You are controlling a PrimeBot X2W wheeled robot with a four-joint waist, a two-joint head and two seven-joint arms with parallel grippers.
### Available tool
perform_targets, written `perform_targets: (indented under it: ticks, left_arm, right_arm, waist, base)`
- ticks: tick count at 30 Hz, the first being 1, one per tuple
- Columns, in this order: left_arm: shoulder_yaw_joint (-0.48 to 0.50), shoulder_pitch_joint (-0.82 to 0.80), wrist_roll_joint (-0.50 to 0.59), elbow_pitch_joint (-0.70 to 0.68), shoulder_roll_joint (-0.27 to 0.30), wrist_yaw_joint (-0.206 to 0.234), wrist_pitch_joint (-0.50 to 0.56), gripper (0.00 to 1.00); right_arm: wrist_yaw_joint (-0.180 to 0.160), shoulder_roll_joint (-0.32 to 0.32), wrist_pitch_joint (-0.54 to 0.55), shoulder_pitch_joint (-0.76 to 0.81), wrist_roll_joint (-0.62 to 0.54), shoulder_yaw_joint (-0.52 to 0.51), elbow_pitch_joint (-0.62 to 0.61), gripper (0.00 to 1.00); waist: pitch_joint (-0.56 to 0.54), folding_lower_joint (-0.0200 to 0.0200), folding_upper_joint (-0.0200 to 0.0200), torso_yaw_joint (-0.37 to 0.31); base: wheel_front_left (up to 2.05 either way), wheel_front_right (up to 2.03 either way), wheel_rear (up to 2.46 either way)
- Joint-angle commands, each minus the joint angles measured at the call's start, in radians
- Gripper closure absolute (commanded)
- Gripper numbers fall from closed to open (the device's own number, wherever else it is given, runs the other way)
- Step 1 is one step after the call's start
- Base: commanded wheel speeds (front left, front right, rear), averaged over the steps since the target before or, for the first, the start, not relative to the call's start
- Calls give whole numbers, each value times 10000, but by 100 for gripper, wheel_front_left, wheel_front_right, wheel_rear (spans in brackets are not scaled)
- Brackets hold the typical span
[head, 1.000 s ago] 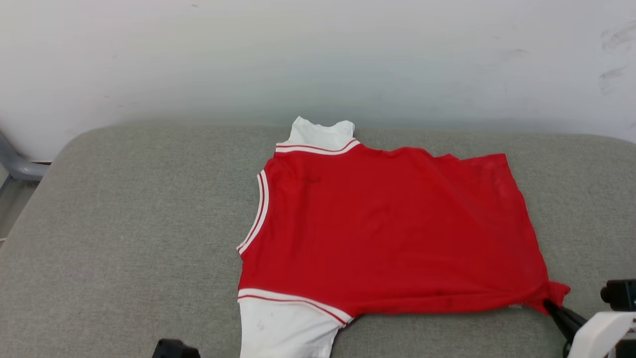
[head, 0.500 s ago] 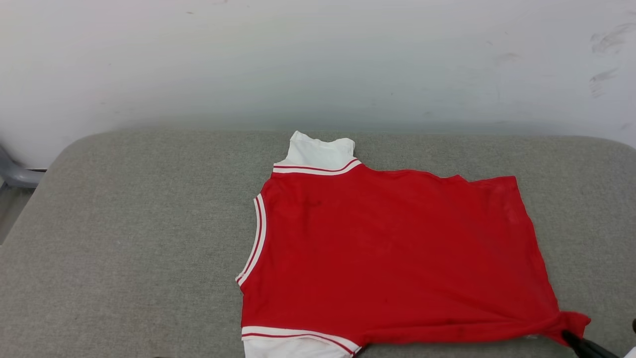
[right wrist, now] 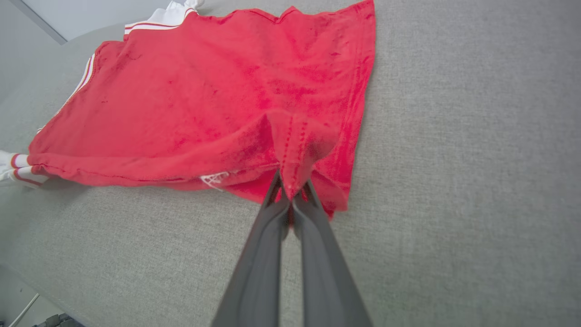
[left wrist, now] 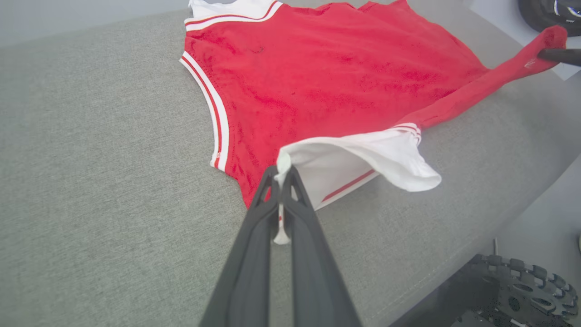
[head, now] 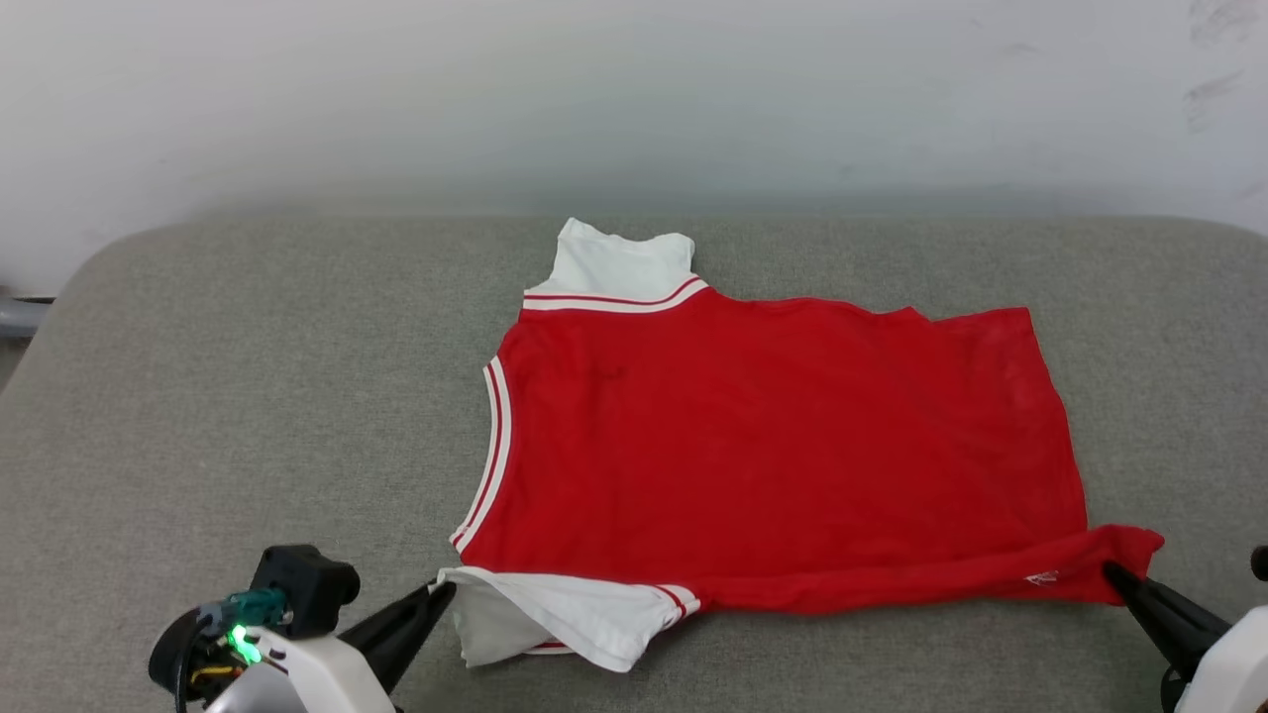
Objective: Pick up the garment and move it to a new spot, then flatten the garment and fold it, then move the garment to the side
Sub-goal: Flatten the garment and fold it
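Note:
The garment point(head: 773, 436), a red jersey with white sleeves and striped trim, lies plain red side up on the grey cushion point(head: 248, 396). My left gripper point(head: 443, 591) is shut on the edge of the near white sleeve point(head: 555, 619), lifting it a little; the left wrist view shows white cloth pinched between its tips point(left wrist: 281, 175). My right gripper point(head: 1114, 571) is shut on the near hem corner at the right, which is pulled up into a red point point(right wrist: 295, 150). The far white sleeve point(head: 619, 262) lies flat at the back.
A pale wall point(head: 634, 89) rises behind the cushion. The cushion's front edge drops to the floor near the robot's wheeled base point(left wrist: 517, 290). Bare grey fabric spreads left of the garment point(head: 248, 396) and to the right point(right wrist: 476, 136).
The head camera has shifted. The left gripper has come into view holding the near white sleeve, which is now raised and drawn in; the near hem is stretched between both grippers.

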Motion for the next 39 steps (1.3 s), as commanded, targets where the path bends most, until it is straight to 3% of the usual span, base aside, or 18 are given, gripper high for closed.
perform_targets:
  ticks: [1,17,28,29,30,31,32,39]
  left_arm:
    - [-86,-479,315,109,153,-87,251,100]
    - [-329,-3477,944,2052,-398,-805,1046,100]
    - [-903,-4783,1338,4343,-863,-1282,1070,100]
    - [-1018,-4850,1491,4512,-874,-1290,1015,98]
    - [-1107,-4880,1568,4669,-940,-1310,944,49]
    - [-1080,-4884,1509,4825,-1090,-1272,790,0]
    - [-1037,-4868,1471,4968,-1215,-1229,626,0]
    - [-647,-4489,1124,5610,-1837,-804,-487,0]
  right_arm:
    - [-12,143,157,-257,-165,-84,-83,100]
    - [-12,1115,1556,-2137,-1769,-209,715,100]
    - [-12,1677,2009,-3132,-2623,-137,1733,100]
    - [-12,1752,1999,-3177,-2662,-139,1830,100]
    - [-12,1822,2027,-3204,-2706,-146,1965,100]
    - [-12,1879,2011,-3231,-2744,-171,2075,76]
    - [-12,1941,1909,-3252,-2805,-260,2185,0]
    - [-12,2102,1654,-3033,-3119,-327,2460,0]
  waist:
    - [341,-1,-1,-122]
    - [1610,-1,-1,-448]
    - [2041,-1,-1,-573]
    - [2040,-1,-1,-582]
    - [2020,-1,-1,-585]
    - [1980,-1,-1,-579]
    - [1921,-1,-1,-568]
    - [1276,-1,-1,-446]
  base:
    - [0,0,0]
    - [0,0,0]
    - [0,0,0]
    - [0,0,0]
    - [0,0,0]
    - [0,0,0]
    - [0,0,0]
    - [0,0,0]
